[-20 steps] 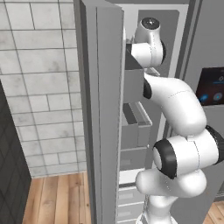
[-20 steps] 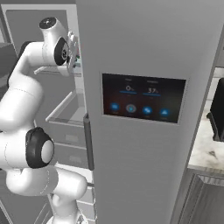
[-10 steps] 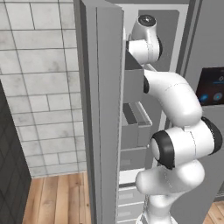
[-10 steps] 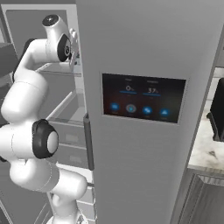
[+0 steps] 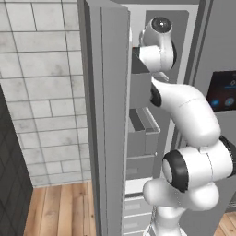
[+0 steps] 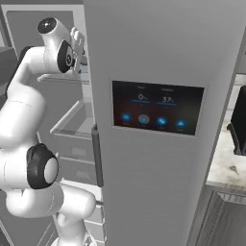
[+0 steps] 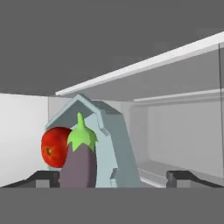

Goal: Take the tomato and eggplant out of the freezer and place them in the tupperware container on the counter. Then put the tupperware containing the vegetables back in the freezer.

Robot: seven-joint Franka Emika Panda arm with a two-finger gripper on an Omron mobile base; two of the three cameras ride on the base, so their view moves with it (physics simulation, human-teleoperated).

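Note:
In the hand view the dull purple eggplant [image 7: 78, 164] stands upright with its green stem on top, low and left of centre. The glossy red tomato [image 7: 54, 147] sits just behind it to the left, partly covered by it. My gripper [image 7: 113, 179] is open, and the eggplant is in the gap close to the left fingertip [image 7: 43, 177]. The arm reaches high into the open freezer [image 5: 106, 115], its hand [image 6: 74, 45] at the top shelf, where the door edge hides the fingers. The tupperware container is behind the eggplant.
The pale blue-grey angular tupperware container leans right behind the eggplant. A white shelf edge [image 7: 144, 65] runs overhead. The freezer's right door with its dark touch panel [image 6: 156, 108] stands shut. To the right are the counter [image 6: 223, 166] and a black microwave [image 6: 239, 120].
The hand has stayed at the top shelf. The arm's elbow and lower links have shifted slightly.

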